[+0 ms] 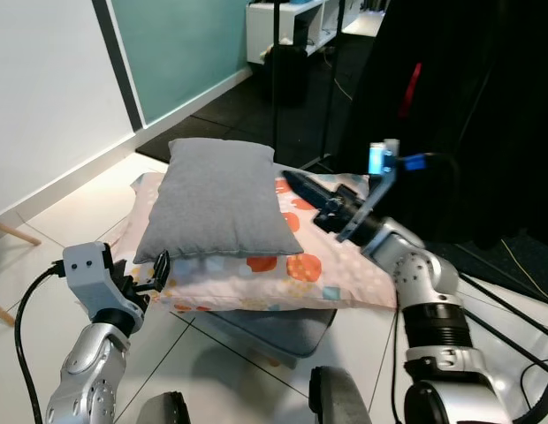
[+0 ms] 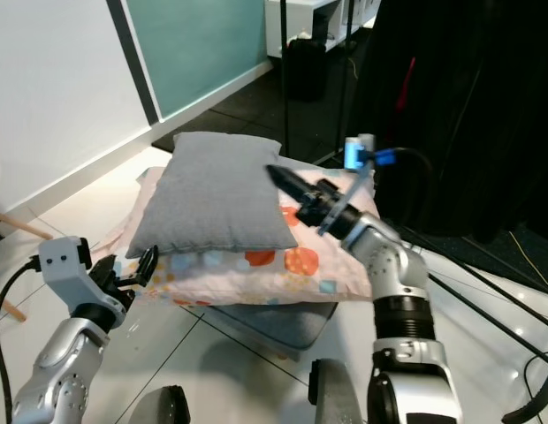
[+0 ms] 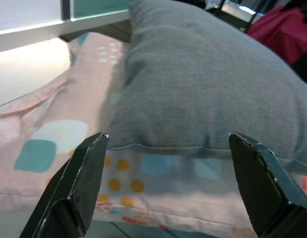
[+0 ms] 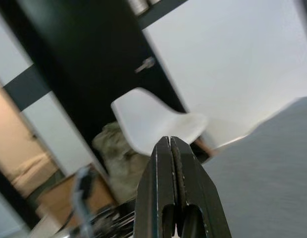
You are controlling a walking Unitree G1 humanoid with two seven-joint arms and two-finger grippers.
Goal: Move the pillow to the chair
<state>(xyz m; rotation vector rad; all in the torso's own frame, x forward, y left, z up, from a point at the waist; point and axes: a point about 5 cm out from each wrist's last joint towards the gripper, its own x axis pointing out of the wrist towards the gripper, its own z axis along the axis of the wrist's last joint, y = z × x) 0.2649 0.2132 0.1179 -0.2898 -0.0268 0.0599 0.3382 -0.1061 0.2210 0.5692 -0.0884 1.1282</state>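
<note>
A grey pillow point(image 1: 218, 196) lies on top of a patterned pink pillow point(image 1: 283, 274), both stacked on a low grey seat point(image 1: 274, 331). My left gripper point(image 1: 159, 269) is open at the grey pillow's near corner; in the left wrist view its fingers point(image 3: 79, 186) straddle the near edge of that pillow point(image 3: 203, 89). My right gripper point(image 1: 296, 183) is shut, hovering just past the grey pillow's right edge above the pink one. The right wrist view shows its shut fingertips point(image 4: 169, 148) pointing toward a white chair point(image 4: 153, 121) across the room.
A black stand pole point(image 1: 274, 79) and dark cloth point(image 1: 468, 106) rise behind the stack. A white wall point(image 1: 53, 97) with a teal panel is to the left. Wooden chair legs point(image 1: 11, 234) show at the far left. Cables point(image 1: 513, 309) cross the tile floor on the right.
</note>
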